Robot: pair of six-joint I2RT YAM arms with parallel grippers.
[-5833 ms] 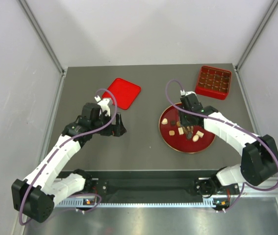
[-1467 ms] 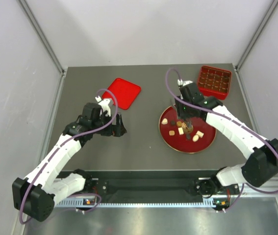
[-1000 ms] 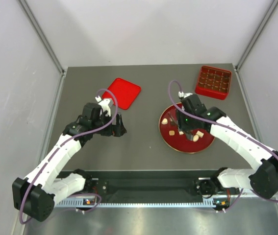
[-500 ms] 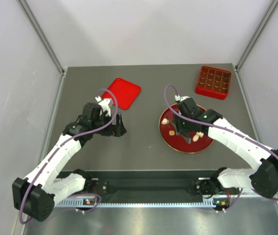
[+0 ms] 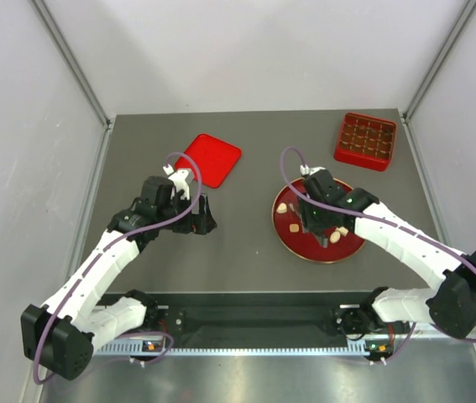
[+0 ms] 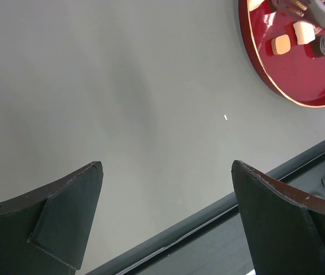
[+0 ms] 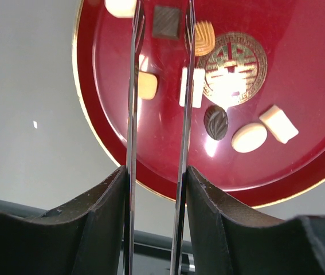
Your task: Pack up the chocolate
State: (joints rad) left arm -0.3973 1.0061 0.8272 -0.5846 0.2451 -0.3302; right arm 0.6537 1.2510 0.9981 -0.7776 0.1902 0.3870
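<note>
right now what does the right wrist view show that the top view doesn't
Only the right wrist: the tongs clamped in the fingers, a dark chocolate between their blades, the gold emblem. Only the top: the compartment tray, the red lid, the left arm. Both: the plate and other chocolates.

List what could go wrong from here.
1. The dark square piece sits loosely between the thin tongs; it may slip out when squeezed.
2. The ridged tan piece lies right beside one blade and could get shoved or pinched too.
3. The red box is far off; a weak grip may drop the piece on the way.
</note>
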